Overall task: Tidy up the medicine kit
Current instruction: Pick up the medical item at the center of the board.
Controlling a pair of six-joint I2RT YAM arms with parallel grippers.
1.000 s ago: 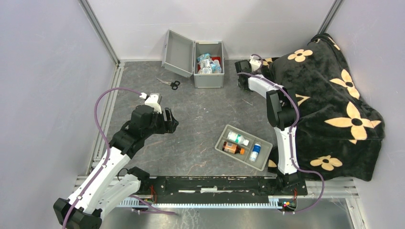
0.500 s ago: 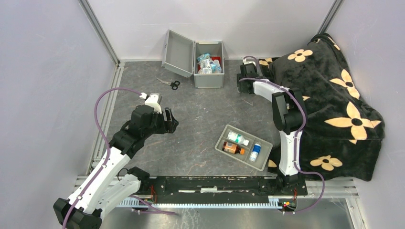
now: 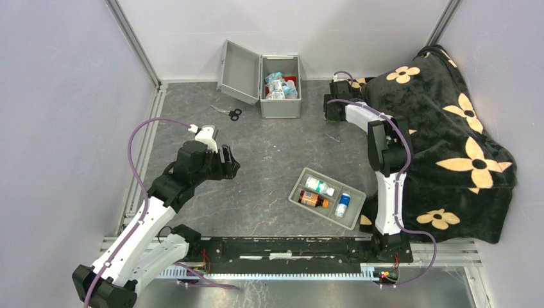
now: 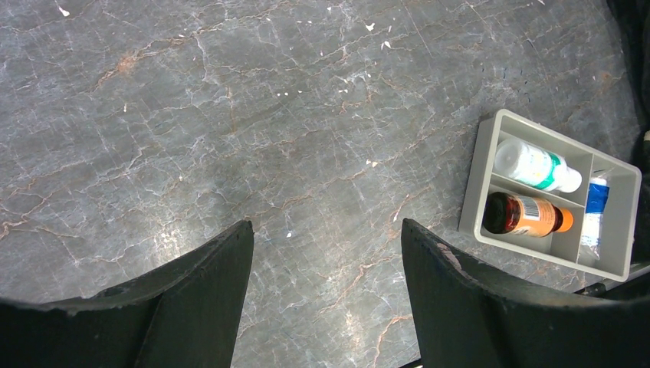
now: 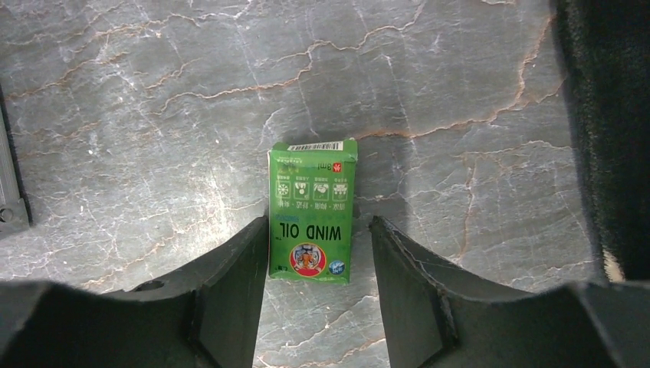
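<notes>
Got the right hand (image 5: 316,230) open around a green box (image 5: 312,207) on the desk (image 5: 153,115), far right, not squeezing. Got the left hand (image 4: 326,230) wide open, empty.

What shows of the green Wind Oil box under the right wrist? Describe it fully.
The Wind Oil box is a small green carton, cardboard by its look, with white lettering, a round red emblem, a row of small icons and a barcode strip at its far end. It lies flat on the grey marbled table, between the fingers of the right gripper. Table shows between it and one finger; the other stands right at its edge, contact unclear.
</notes>
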